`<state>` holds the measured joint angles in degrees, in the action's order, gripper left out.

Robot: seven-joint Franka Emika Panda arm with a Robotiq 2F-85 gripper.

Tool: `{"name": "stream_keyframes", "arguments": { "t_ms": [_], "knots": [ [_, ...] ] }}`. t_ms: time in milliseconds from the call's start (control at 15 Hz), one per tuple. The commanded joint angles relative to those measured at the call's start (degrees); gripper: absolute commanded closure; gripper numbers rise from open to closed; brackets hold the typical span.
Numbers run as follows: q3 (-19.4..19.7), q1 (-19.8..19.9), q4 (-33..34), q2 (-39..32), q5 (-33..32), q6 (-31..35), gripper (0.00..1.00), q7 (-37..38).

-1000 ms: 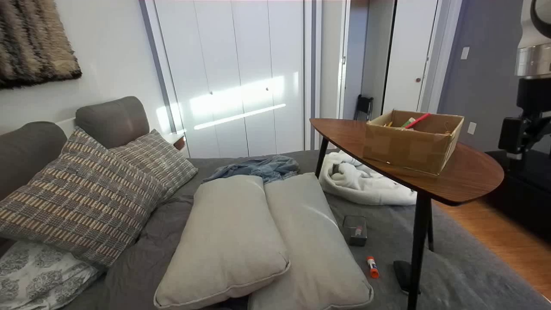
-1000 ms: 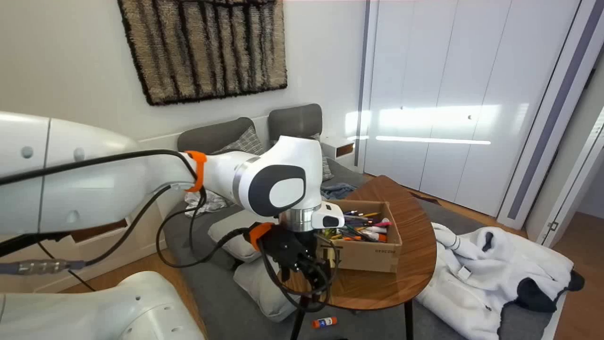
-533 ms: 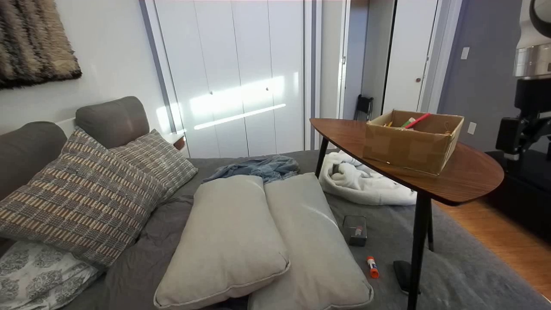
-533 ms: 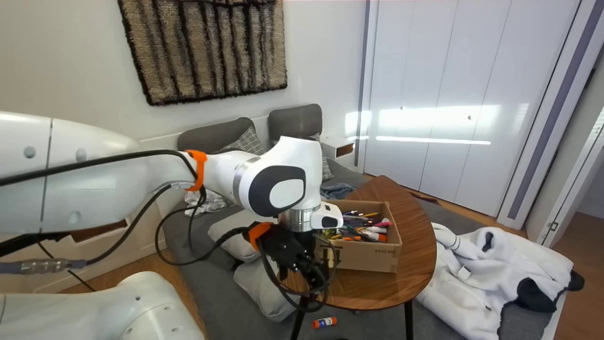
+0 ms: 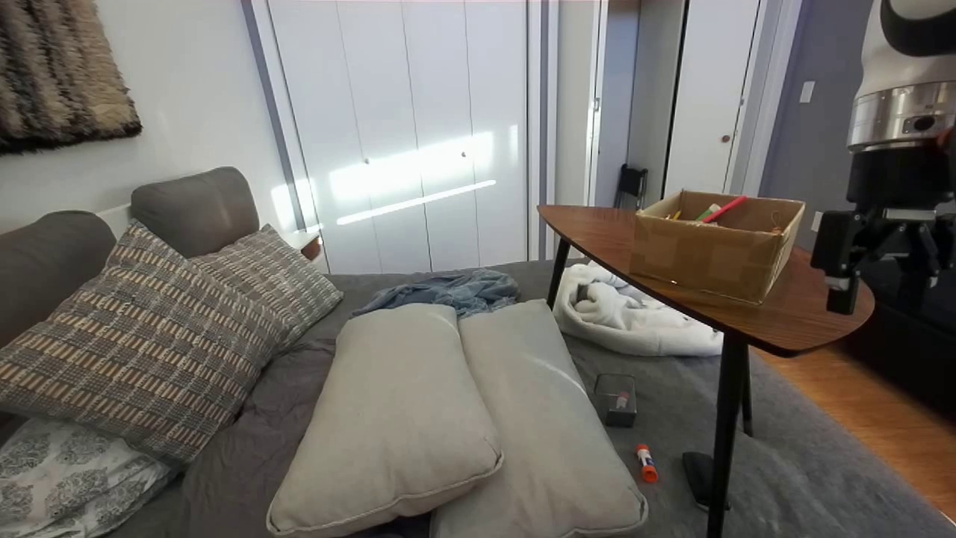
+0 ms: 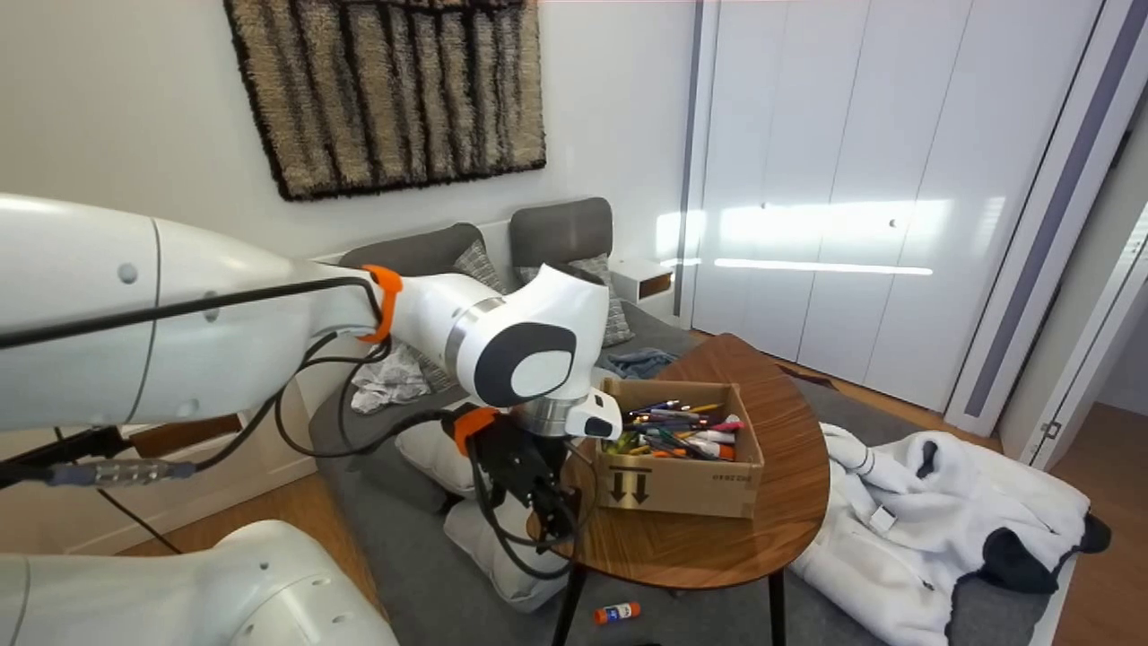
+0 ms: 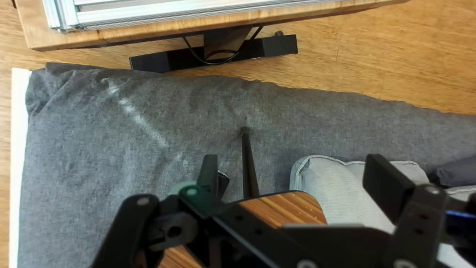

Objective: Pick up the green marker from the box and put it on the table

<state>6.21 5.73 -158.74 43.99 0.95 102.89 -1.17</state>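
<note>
The box (image 5: 694, 258) is an open tan cardboard box full of pens and markers; it stands on the table (image 5: 806, 317). It also shows in an exterior view (image 6: 691, 489). A green marker (image 5: 708, 214) sticks up inside it beside a pink-red one in an exterior view; I cannot pick it out surely elsewhere. My gripper (image 5: 877, 295) is apart from the box, above the table's rounded end. In the wrist view my gripper (image 7: 293, 171) is open, with nothing between its fingers. There, part of the table (image 7: 290, 206) shows below the fingers; the box is out of view.
Grey pillows (image 5: 396, 418) and an orange glue stick (image 5: 647, 463) lie on the bed below the table. A white garment (image 6: 933, 511) lies beside the table. A pink-red marker (image 5: 724, 210) rises above the box's rim. A black cable (image 6: 502, 538) loops by the gripper.
My gripper has moved in over the table's end and a little lower, mostly in the last half second. The box, its contents and the table have not moved.
</note>
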Motion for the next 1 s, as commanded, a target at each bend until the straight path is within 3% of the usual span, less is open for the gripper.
{"name": "stream_keyframes", "arguments": {
  "t_ms": [0,267,400,800,933],
  "knots": [
    [-0.2,0.3,0.2,0.0,0.1,-0.2,0.0,-0.1],
    [-0.1,0.4,0.2,0.0,0.1,-0.2,0.0,-0.1],
    [-2.0,0.5,0.4,1.4,-2.1,1.5,0.0,0.8],
    [-4.7,2.2,7.8,1.2,-10.8,4.7,0.0,3.1],
    [-4.2,3.2,10.2,-0.5,-13.1,8.6,0.0,4.4]
  ]
}}
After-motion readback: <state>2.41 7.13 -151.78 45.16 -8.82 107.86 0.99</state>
